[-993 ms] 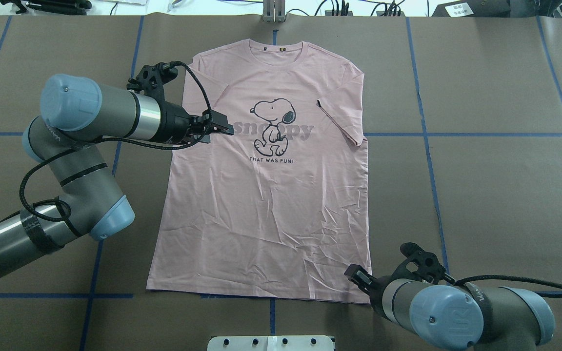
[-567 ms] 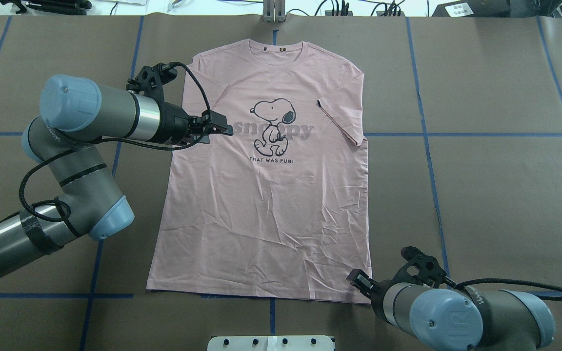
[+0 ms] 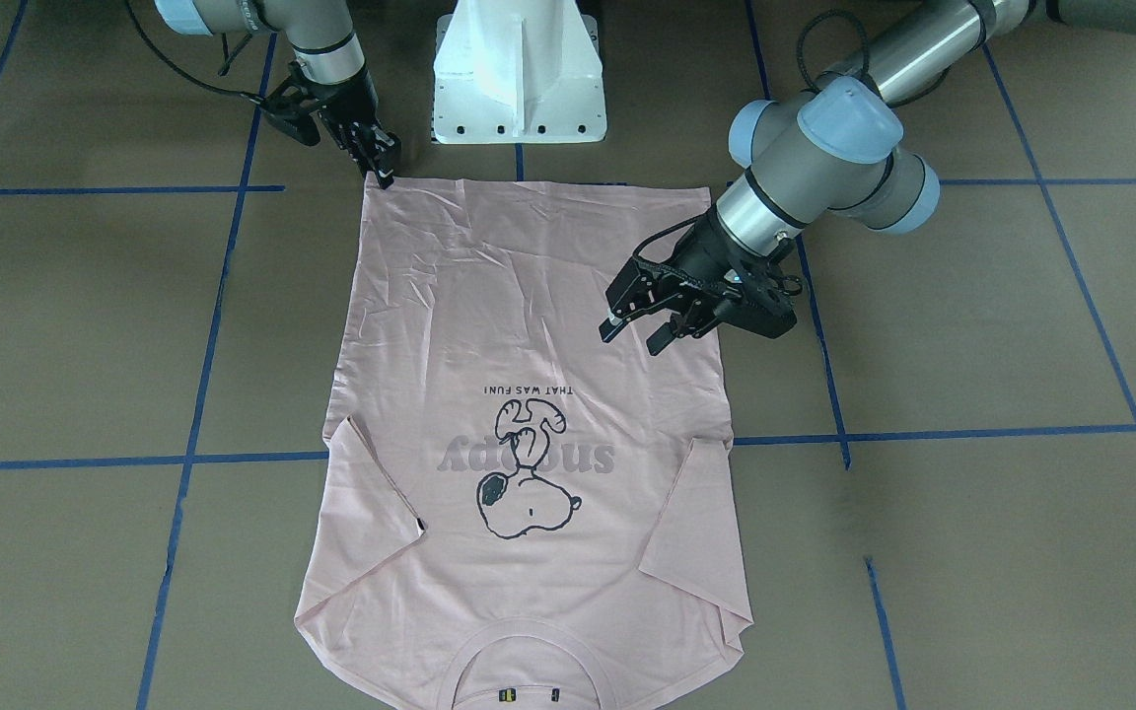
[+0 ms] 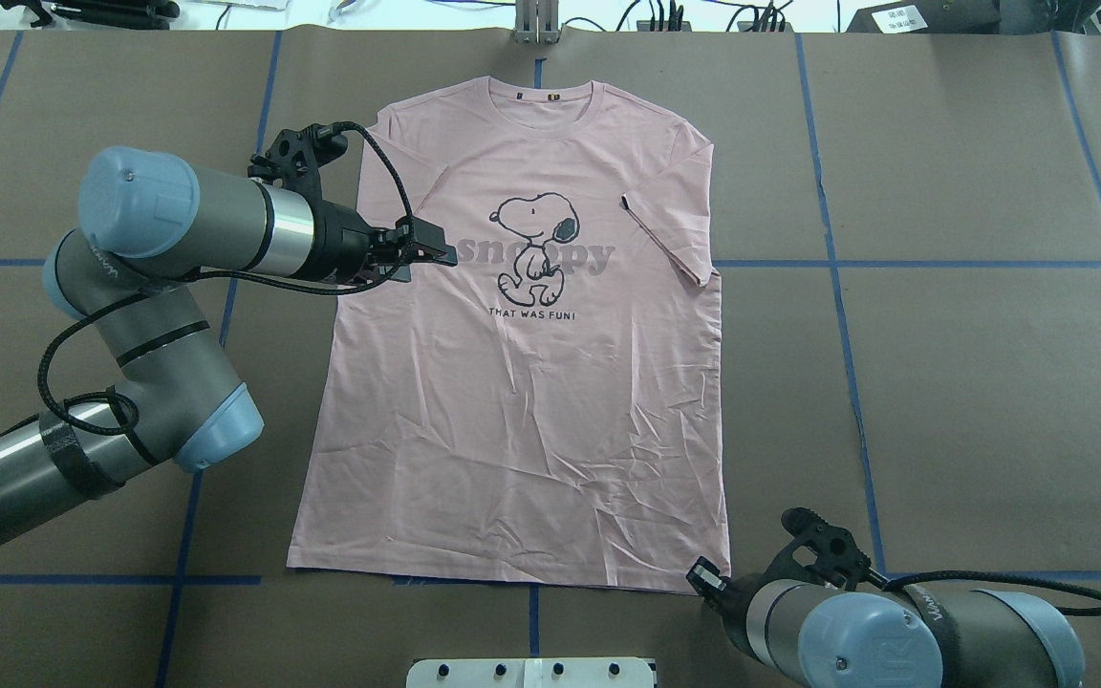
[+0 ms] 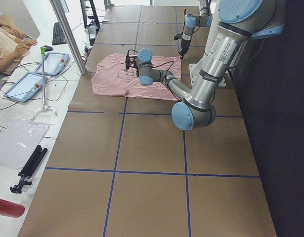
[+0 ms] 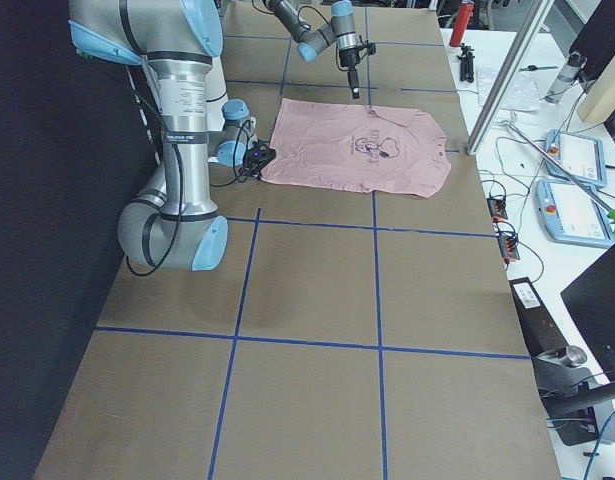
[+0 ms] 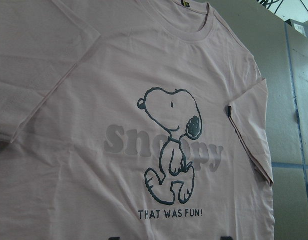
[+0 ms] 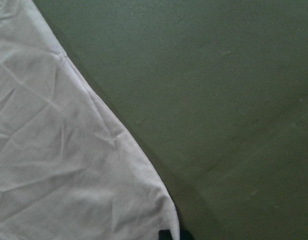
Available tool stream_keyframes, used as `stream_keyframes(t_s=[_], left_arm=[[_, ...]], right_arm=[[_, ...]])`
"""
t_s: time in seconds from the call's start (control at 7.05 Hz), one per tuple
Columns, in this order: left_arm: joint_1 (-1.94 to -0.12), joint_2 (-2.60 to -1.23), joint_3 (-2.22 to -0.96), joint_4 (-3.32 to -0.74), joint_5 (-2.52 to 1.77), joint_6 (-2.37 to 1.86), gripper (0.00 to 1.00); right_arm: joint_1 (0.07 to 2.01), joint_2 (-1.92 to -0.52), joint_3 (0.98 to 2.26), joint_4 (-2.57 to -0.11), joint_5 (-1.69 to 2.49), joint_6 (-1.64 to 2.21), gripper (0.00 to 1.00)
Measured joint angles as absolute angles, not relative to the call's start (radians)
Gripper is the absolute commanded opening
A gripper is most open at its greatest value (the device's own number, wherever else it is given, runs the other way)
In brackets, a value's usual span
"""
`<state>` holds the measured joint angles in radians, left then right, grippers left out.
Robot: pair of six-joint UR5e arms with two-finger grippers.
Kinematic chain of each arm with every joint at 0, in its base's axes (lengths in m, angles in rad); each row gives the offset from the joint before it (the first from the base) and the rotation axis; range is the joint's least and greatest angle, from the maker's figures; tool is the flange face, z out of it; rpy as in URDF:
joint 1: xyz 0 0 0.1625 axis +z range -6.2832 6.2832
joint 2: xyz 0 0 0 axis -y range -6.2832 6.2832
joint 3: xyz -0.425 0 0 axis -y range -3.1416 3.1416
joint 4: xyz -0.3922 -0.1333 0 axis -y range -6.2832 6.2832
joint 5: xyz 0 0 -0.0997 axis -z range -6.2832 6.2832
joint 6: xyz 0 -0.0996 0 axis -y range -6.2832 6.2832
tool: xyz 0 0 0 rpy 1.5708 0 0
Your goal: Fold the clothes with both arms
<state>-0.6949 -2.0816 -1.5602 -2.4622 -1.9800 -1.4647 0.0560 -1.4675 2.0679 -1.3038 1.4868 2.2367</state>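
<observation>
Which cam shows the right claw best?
Front-facing: the right claw shows whole, tips at the hem corner of the shirt. Overhead, its own wrist hides most of it. Right wrist catches only the tips at the frame's bottom edge. Side views show it small. None settles open or shut.

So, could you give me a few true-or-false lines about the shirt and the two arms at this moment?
1. The T-shirt lies with its dog print facing up. True.
2. Both sleeves are spread out sideways. False: both are folded in over the body.
3. The left arm's fingers are clamped on the collar. False: they are open, over the shirt beside the lettering.
4. The right arm's fingers are at a bottom corner of the shirt. True.
</observation>
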Motion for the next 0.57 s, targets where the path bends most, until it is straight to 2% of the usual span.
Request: stream_keyframes(t_s=[0.28,0.57], left_arm=[[-0.673,-2.069,-1.608,-2.455,-1.964,-1.579,0.73],[-0.534,-1.926,-1.785,-2.393,-1.781,-1.681,0.73]], right_arm=[[0.078,-1.466,2.126,-1.37,1.491,2.234,0.0],[0.084,-1.464,2.168,-1.397,1.489,2.234,0.0]])
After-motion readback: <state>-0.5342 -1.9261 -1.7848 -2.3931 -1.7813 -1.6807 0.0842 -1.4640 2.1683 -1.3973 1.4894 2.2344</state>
